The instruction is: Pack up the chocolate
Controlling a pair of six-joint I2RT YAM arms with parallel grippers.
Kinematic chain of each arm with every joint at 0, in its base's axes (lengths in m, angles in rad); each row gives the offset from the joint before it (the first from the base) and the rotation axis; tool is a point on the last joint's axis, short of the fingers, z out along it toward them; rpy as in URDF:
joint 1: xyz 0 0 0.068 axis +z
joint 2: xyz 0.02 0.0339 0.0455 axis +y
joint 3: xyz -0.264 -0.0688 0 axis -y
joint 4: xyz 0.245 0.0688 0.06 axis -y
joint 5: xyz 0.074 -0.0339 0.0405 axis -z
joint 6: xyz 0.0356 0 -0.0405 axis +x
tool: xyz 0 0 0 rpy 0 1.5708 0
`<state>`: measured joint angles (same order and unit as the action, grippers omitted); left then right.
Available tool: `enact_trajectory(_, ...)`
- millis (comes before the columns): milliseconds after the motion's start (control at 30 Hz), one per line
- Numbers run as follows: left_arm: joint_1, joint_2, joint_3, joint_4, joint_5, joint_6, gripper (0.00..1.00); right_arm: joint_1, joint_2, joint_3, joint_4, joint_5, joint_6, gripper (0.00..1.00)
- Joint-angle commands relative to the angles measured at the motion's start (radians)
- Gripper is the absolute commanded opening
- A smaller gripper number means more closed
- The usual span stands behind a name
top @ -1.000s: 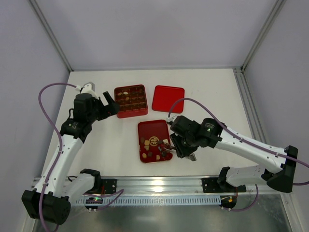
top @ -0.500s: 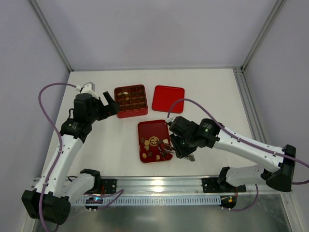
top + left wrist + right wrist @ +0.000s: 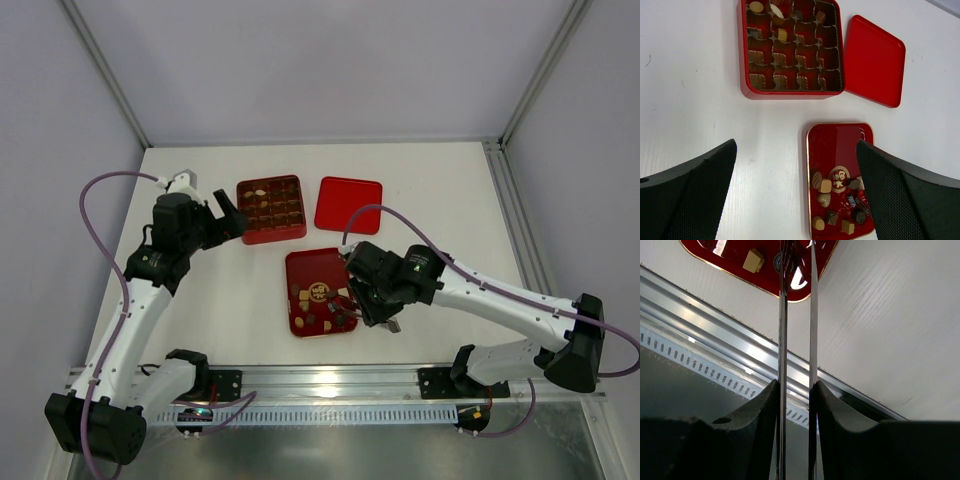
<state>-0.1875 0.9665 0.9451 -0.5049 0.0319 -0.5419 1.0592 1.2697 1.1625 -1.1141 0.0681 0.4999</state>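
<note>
Several small pieces of chocolate [image 3: 316, 306] lie loose on a flat red tray [image 3: 318, 265], seen too in the left wrist view [image 3: 832, 204]. My right gripper [image 3: 366, 300] is shut on metal tongs [image 3: 812, 315], one thin blade against each finger. The tongs' tips reach the tray's near right corner, beside a dark round piece [image 3: 776, 263] and a tan square piece [image 3: 753, 260]. Whether the tips hold a piece is hidden. My left gripper [image 3: 229, 222] hangs open and holds nothing, left of the red compartmented box [image 3: 271, 209], in which a few pieces sit [image 3: 782, 35].
A flat red lid [image 3: 348, 204] lies right of the compartmented box. The metal rail [image 3: 730, 335] runs along the table's near edge, just below the flat tray. White table surface [image 3: 700, 100] spreads left of the box and tray.
My right arm has crept a little to the left, carrying the tongs further over the flat tray. The left arm has not moved.
</note>
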Motion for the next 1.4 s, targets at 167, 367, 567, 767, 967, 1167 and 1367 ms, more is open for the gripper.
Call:
enact_trajectory(167, 0.006, -0.011, -0.002, 0.045, 0.013, 0.005, 1.00, 0.002, 0.017, 0.019, 0.036, 0.015, -0.006, 0.37)
enact_trajectory(367, 0.006, -0.011, -0.002, 0.045, 0.010, 0.005, 1.00, 0.002, 0.020, 0.023, 0.030, 0.015, -0.009, 0.36)
enact_trajectory(567, 0.006, -0.012, -0.003, 0.045, 0.013, 0.003, 1.00, 0.001, 0.002, 0.009, 0.011, 0.021, -0.004, 0.36)
enact_trajectory(767, 0.005, -0.011, -0.002, 0.045, 0.014, 0.003, 1.00, 0.001, 0.003, 0.008, 0.014, 0.018, -0.001, 0.32)
enact_trajectory(967, 0.006, -0.008, -0.002, 0.045, 0.014, 0.002, 1.00, -0.002, 0.000, 0.014, 0.014, 0.019, 0.000, 0.28)
enact_trajectory(1167, 0.006, -0.009, -0.002, 0.045, 0.014, 0.002, 1.00, -0.002, -0.001, 0.057, 0.002, 0.038, -0.003, 0.25)
enact_trajectory(1367, 0.005, -0.009, -0.002, 0.045, 0.014, 0.003, 1.00, -0.004, -0.003, 0.091, -0.003, 0.053, -0.008, 0.24)
